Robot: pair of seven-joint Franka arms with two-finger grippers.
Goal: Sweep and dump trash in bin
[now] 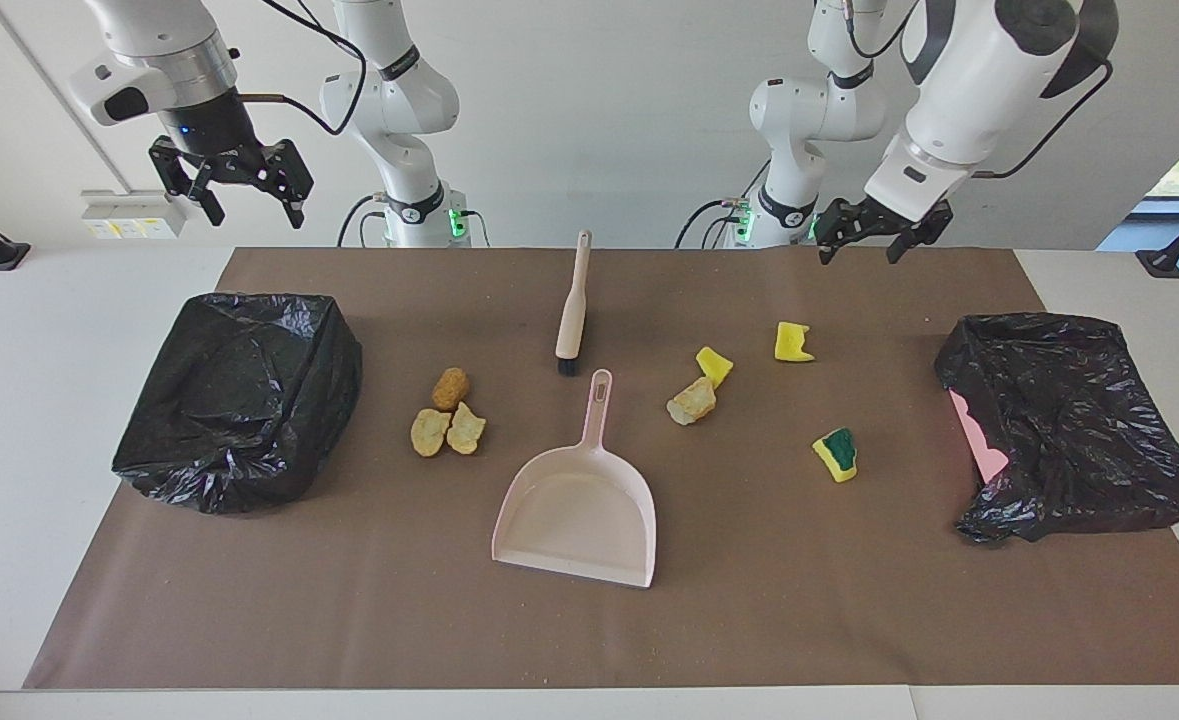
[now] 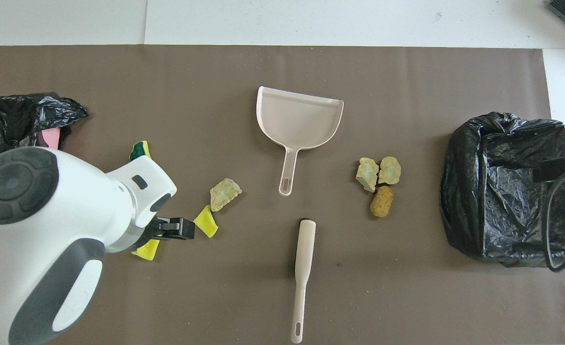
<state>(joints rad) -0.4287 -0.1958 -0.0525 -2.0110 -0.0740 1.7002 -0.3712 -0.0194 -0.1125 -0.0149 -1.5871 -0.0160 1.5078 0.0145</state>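
The left pincer [image 1: 857, 240] hangs released and empty in the air over the left arm's end of the brown mat [image 1: 849, 600], above the yellow scraps. In the overhead view its arm covers part of the scraps at that end. The right pincer [image 1: 239, 190] waits, also released and empty, high above the black-lined bin at the right arm's end [image 1: 239, 400].

Judging by how things lie, nothing of the task is done yet. The brush [image 1: 571, 305] lies flat on the mat near the robots, bristles pointing at the dustpan's handle, untouched. The pink dustpan [image 1: 579, 500] rests just past it, mouth turned away from the robots, and its pan is bare.

All the trash is on the mat. Three golden-brown crusty lumps [image 1: 447, 412] sit bunched together between the dustpan and the right arm's bin. Toward the left arm's end lie another crusty lump [image 1: 692, 402] touching a yellow sponge scrap [image 1: 715, 365], a second yellow scrap [image 1: 792, 342] nearer the robots, and a green-faced scrap [image 1: 837, 454] farther out. The second black-lined bin [image 1: 1069, 420], with a pink wall showing under its liner, stands at the left arm's end.

What is left, I judge, is the whole job: take up brush and dustpan, sweep both groups into the pan, and tip it into a bin.
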